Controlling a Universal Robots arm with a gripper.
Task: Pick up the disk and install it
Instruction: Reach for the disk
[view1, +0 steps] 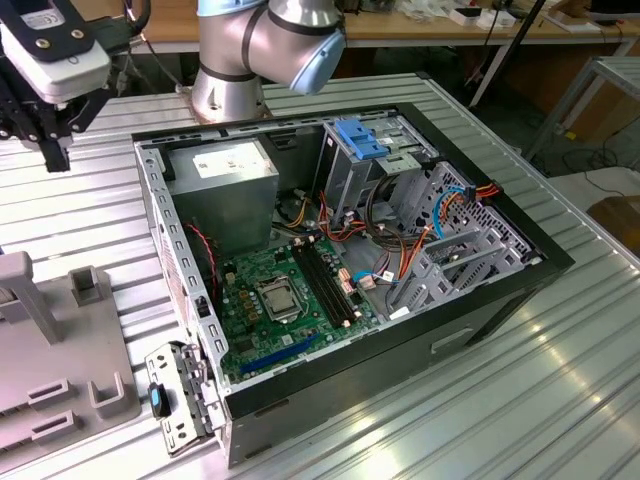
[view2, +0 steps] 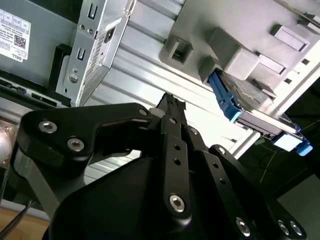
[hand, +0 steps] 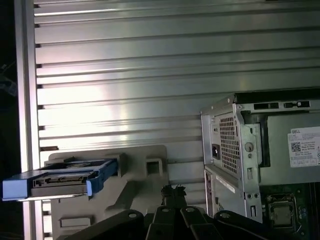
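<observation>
We saw the arm (view1: 265, 40) standing on its base at the far side, elbow joint bent, with the wrist reaching out to the exterior view's left. The gripper (view1: 55, 158) hung there pointing down. In both wrist views its black fingers (view2: 172, 135) met at the tips, clamping nothing at all.
</observation>
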